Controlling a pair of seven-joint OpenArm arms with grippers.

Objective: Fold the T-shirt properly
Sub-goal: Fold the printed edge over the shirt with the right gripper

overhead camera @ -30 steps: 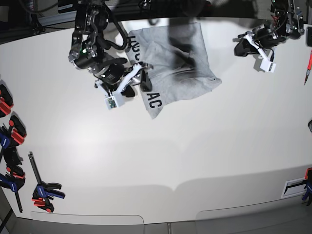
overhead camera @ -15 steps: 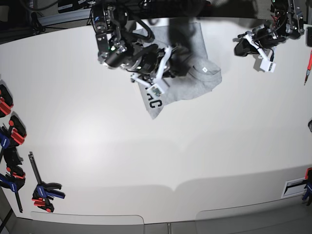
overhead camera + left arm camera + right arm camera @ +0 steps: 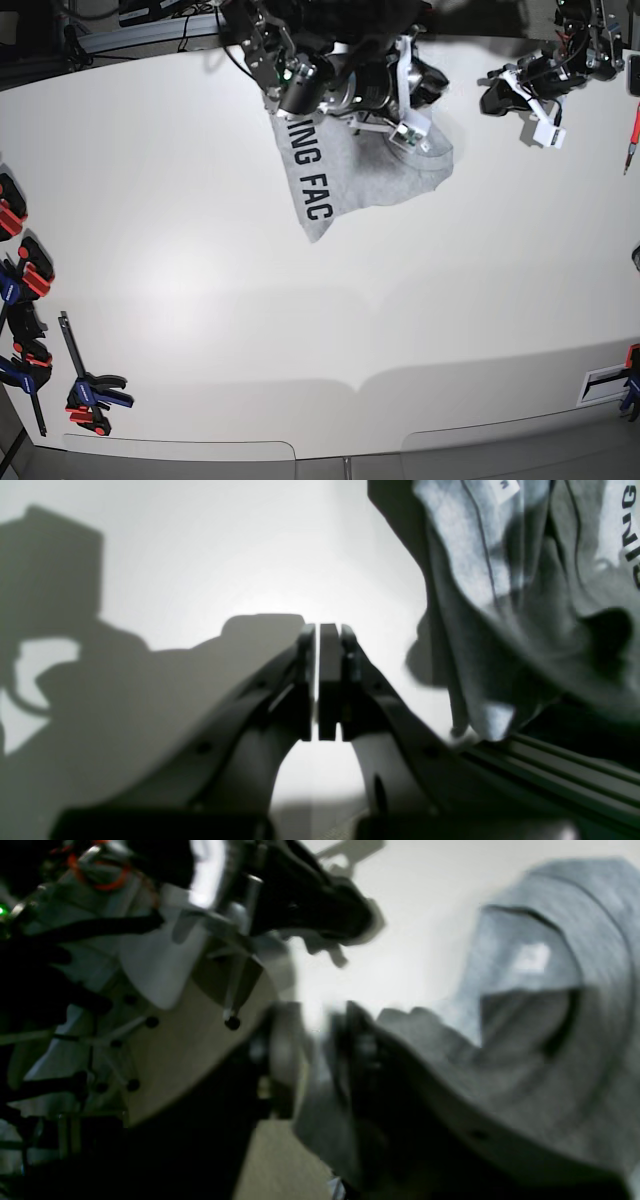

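Observation:
The T-shirt [image 3: 352,172] lies crumpled at the back middle of the white table [image 3: 300,320], light grey with black letters "ING FAC" facing up. My right gripper [image 3: 425,82] hovers over its far right part. In the blurred right wrist view its jaws [image 3: 315,1025] stand apart, with grey T-shirt [image 3: 525,1040] cloth draped against the right finger and bunched low in the gap. My left gripper [image 3: 497,97] sits at the back right, away from the cloth. Its fingers [image 3: 320,630] are pressed together on nothing, and the T-shirt [image 3: 500,580] hangs to their right.
Several red, blue and black clamps [image 3: 20,270] line the table's left edge, one more [image 3: 95,392] at the front left. A red-handled tool [image 3: 634,135] lies at the right edge. A dark ribbed rail [image 3: 550,765] runs under the cloth in the left wrist view.
My right arm swept from the shirt's left edge across to its far right side, uncovering more of the lettering. The left arm has not moved.

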